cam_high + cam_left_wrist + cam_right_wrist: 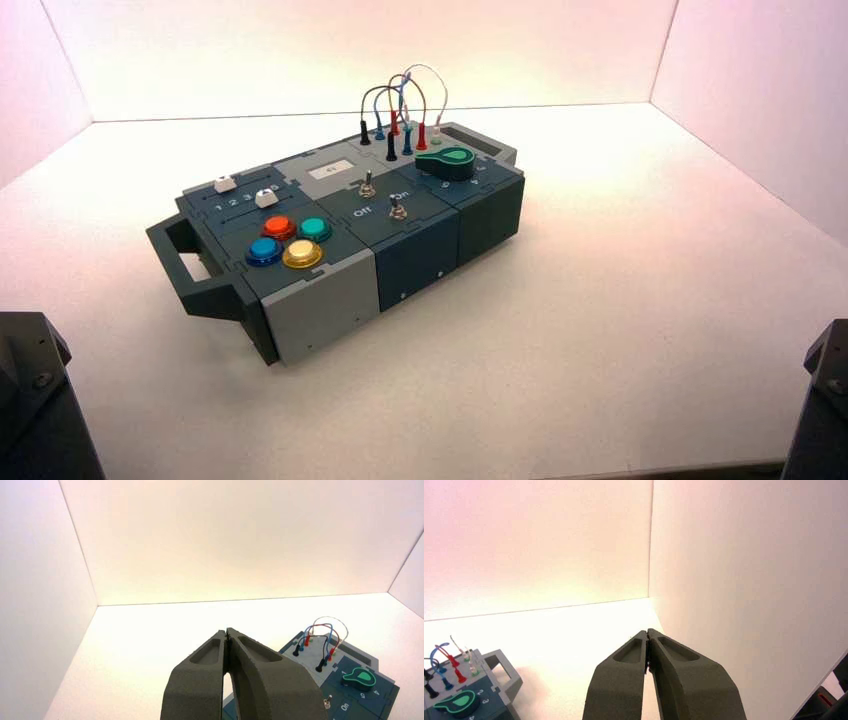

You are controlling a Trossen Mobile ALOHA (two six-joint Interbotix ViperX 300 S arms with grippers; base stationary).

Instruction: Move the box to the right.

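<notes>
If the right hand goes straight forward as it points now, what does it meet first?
Probably nothing soon. In its wrist view the shut right hand points at bare floor near the corner of the white walls; the box lies off to the side. Depth is unclear.

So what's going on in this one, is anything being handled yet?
Nothing is being handled yet. The box sits on the white floor, turned at an angle, its handle toward the robot's left. Both arms are parked at the near corners, well short of it. The left claw and the right claw are both shut and hold nothing, so the move to the right has not started.
</notes>
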